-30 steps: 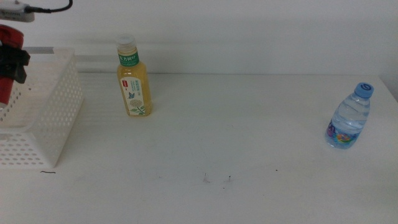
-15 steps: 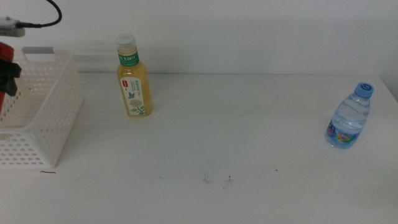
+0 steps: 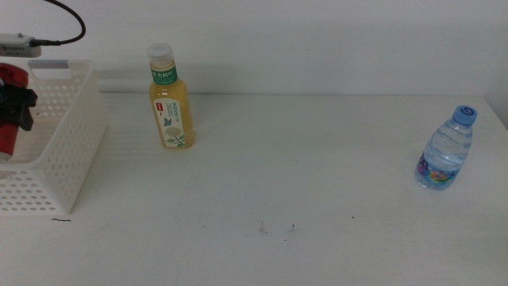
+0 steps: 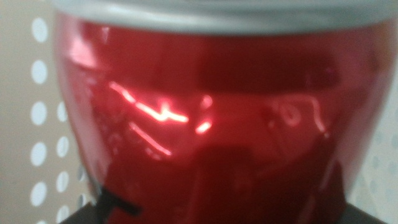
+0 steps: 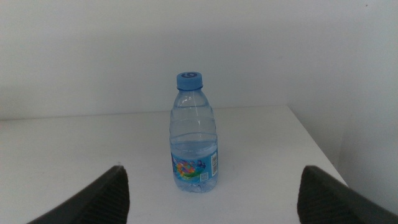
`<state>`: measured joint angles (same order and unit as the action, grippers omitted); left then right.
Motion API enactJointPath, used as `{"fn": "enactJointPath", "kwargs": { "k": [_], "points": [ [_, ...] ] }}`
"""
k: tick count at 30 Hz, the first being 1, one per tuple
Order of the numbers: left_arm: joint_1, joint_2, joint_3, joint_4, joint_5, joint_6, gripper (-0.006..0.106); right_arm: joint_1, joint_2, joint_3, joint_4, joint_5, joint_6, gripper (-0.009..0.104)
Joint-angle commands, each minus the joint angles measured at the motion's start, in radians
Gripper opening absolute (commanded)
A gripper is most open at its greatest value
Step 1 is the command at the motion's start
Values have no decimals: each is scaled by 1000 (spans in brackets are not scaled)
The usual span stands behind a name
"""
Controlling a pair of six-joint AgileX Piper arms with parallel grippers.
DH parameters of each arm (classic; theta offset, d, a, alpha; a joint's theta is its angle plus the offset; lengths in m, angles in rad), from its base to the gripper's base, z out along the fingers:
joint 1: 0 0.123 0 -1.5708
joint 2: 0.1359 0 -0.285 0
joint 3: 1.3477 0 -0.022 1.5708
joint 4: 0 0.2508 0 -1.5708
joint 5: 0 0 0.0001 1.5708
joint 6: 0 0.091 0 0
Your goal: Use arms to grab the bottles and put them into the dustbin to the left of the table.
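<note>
left gripper [image 3: 16, 107] clamped on red can [image 3: 9, 111], now lower over the dustbin [image 3: 63, 151] than a second ago, probably close to release | right gripper [image 5: 211, 186] jaws apart, facing water bottle [image 5: 194, 134] at table [image 3: 317, 175] right edge | tea bottle [image 3: 171, 99] upright near dustbin
</note>
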<state>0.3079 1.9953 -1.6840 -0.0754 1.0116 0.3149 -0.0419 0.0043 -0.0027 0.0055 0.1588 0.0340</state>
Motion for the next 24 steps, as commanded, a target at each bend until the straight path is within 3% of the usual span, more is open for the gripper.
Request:
{"fn": "enactJointPath", "kwargs": {
  "k": [1,12,24],
  "points": [
    [0,-13,-14,-26,-19,1,56,-9,-4,3,-6,-8,-4,93],
    [0,-13,-14,-30,7,20,91,-9,-4,3,-6,-8,-4,93],
    [-14,-154,-14,-47,84,-19,94,-9,-4,3,-6,-8,-4,93]
  ]
}}
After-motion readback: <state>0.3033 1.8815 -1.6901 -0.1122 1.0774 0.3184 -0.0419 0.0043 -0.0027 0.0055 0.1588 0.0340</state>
